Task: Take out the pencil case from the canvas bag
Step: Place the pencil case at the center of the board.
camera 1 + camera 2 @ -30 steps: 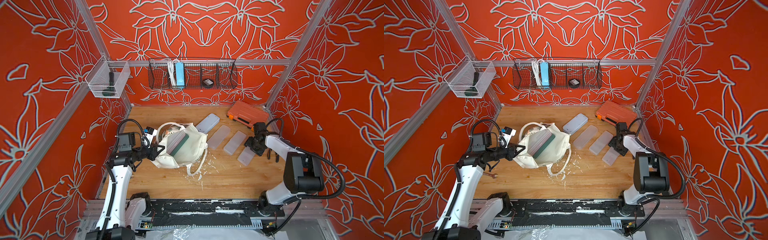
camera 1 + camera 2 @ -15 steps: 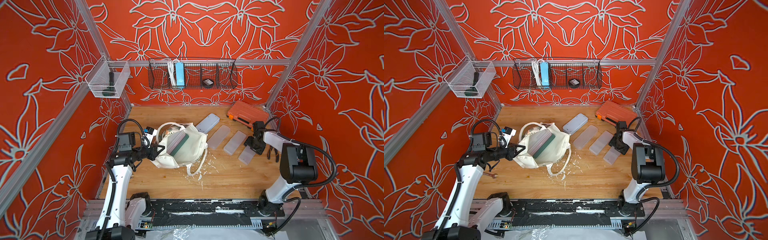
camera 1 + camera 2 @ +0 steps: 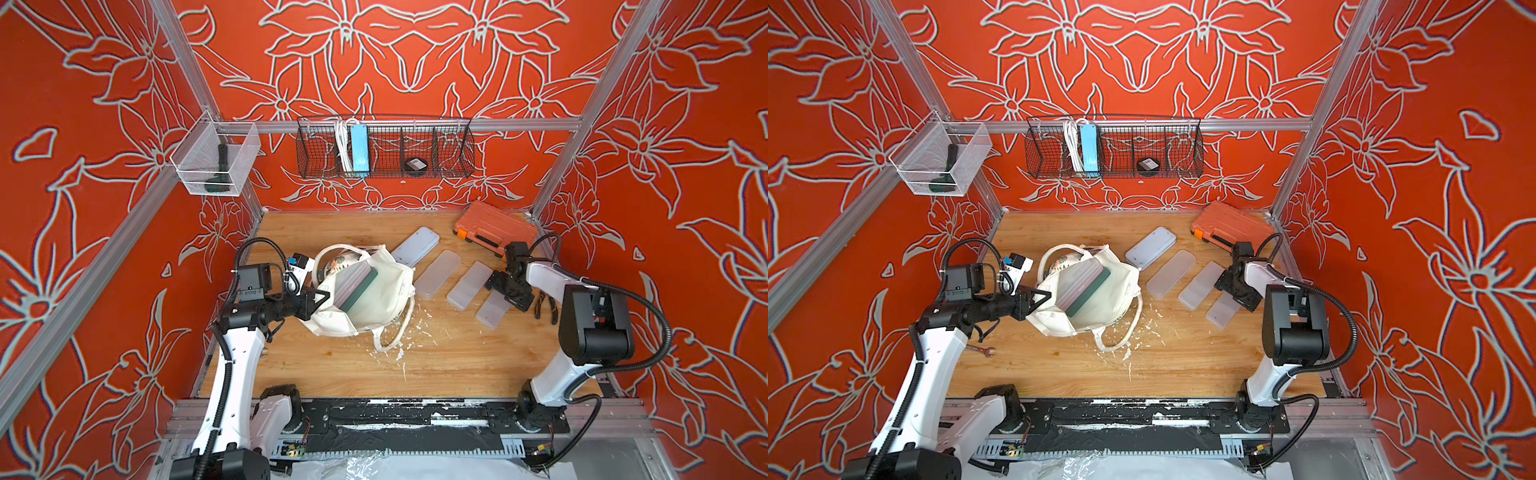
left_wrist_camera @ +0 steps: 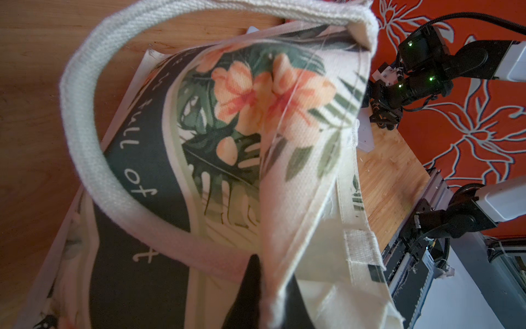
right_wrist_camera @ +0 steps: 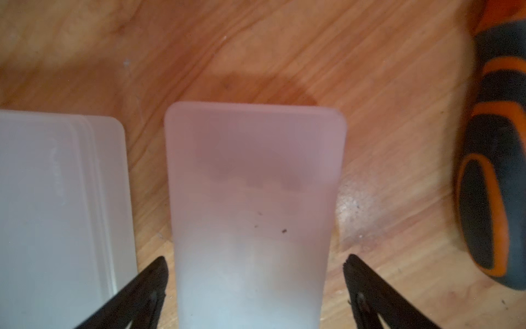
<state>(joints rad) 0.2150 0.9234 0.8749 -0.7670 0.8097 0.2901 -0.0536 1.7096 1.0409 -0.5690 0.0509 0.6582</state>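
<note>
The left gripper is clamped shut on the cloth rim of the canvas bag, at the bag's left corner. In the left wrist view its dark fingers pinch a fold of cream cloth just beside the thick looped handle and the floral print. The bag lies slumped on the counter with its mouth held open. A flat green-edged case rests slanted in that mouth.

The right gripper is well to the right of the bag. Its jaws are spread wide astride a frosted pencil case that lies flat on the wood, and a sliver of counter shows between each tip and the case's long edges. This case is the farthest from the bag in a row of four. Its neighbouring case lies parallel to it across a narrow gap. The pliers lie just beyond it, away from the bag.

An orange tool case sits right of and behind the bag, close to the back corner. Nearer than the bag, white scraps dot the wood around the trailing handle. Beyond them, bare counter runs to the front edge.
</note>
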